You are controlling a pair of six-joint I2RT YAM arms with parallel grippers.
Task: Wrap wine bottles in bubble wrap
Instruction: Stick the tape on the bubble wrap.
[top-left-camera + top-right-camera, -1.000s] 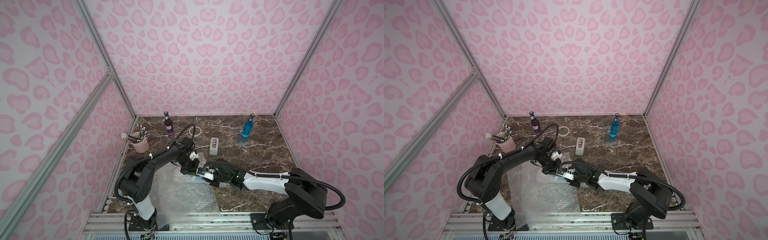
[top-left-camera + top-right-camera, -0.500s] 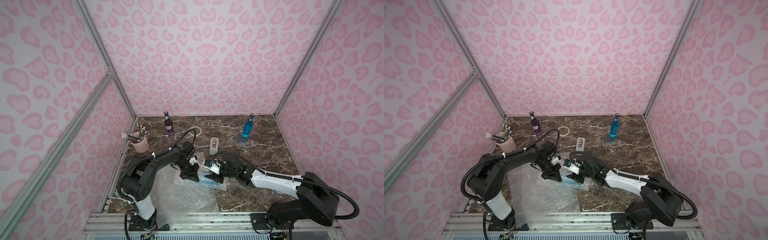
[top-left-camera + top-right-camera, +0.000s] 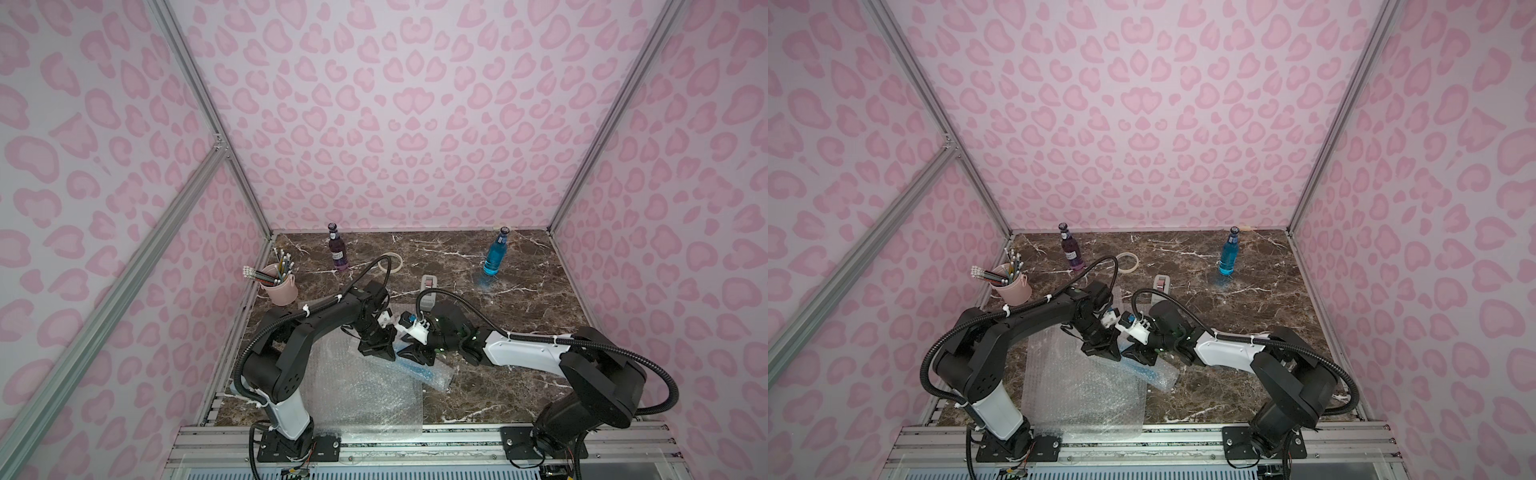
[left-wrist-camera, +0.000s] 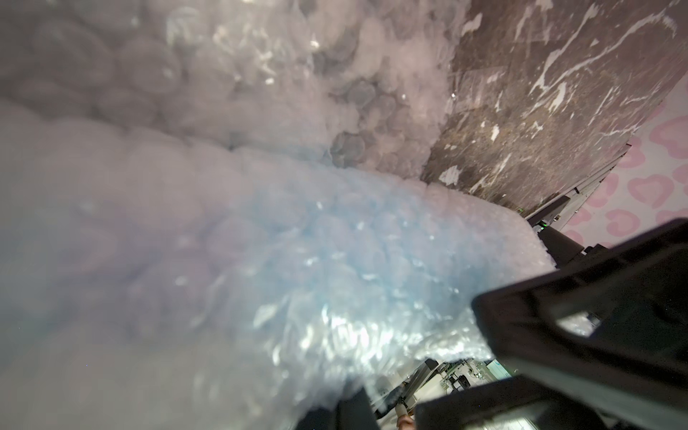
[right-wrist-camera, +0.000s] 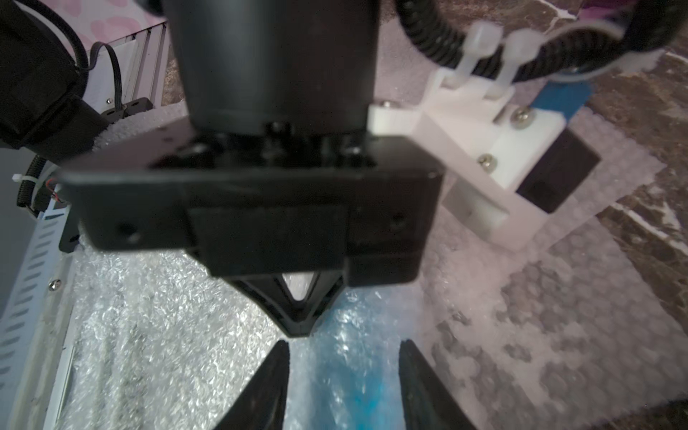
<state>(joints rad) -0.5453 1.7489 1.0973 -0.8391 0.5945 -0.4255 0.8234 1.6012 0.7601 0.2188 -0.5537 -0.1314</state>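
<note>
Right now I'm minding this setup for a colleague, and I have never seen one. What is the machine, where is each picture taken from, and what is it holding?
It is a robot: a left arm and a right arm at a marble table. Two pictures look down from two overhead cameras; two come from wrist cameras. Farther back are a purple bottle and a blue bottle, both upright, a tape roll and a pink cup of pencils. Nearer lies a bubble wrap sheet and, at its edge, a second blue bottle rolled in wrap. The left hand is closed, tips at that bundle. The right hand has fingers either side of it; whether they squeeze, I cannot tell.
</note>
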